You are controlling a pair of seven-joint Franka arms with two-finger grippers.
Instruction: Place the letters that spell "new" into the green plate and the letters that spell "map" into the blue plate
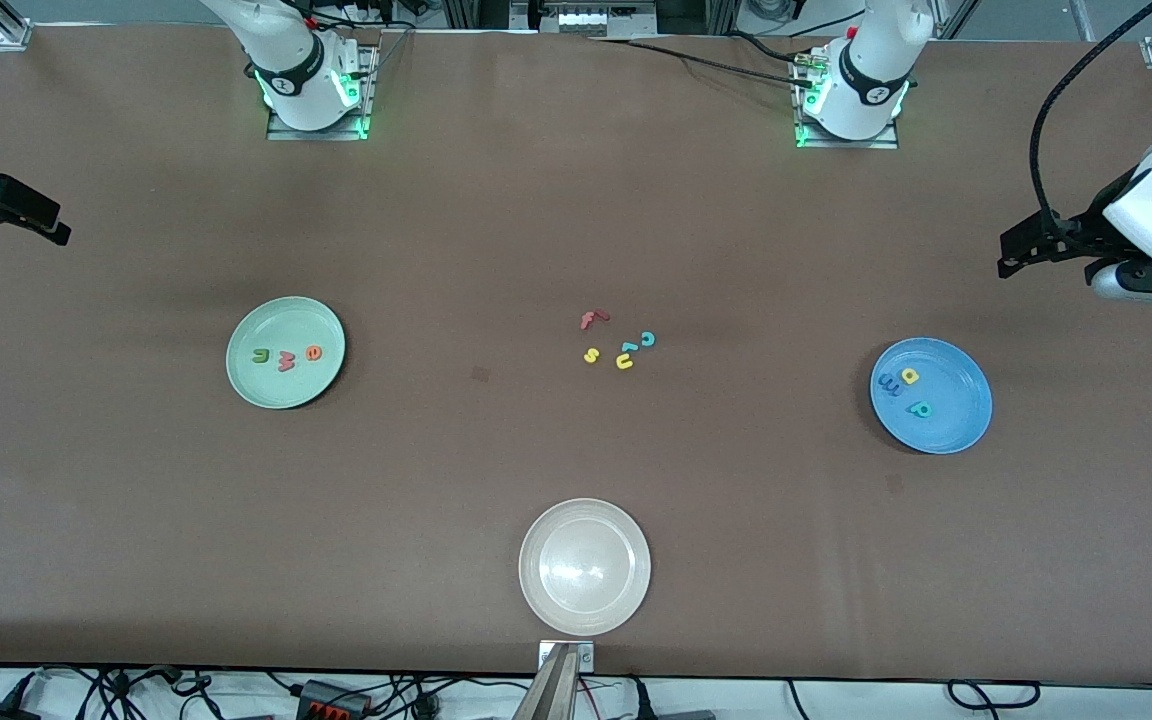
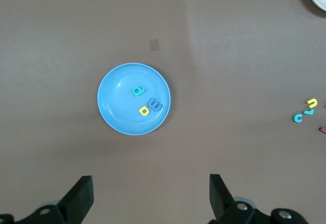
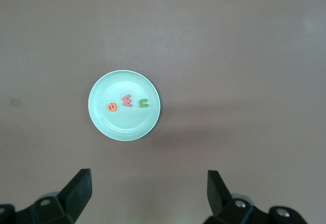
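Five spare letters (image 1: 618,344) (mid-table), cream plate (image 1: 536,600) nearby.

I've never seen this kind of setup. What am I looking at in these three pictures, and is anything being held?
Two robot arms work at a brown table. One picture looks down from across the table; the other two come from cameras on the wrists. The left gripper and the right gripper hang open at the table's ends, holding nothing. The green plate holds n, w and e; the blue plate holds m, a and p. Spare letters lie mid-table, and a cream plate sits nearest the front camera.
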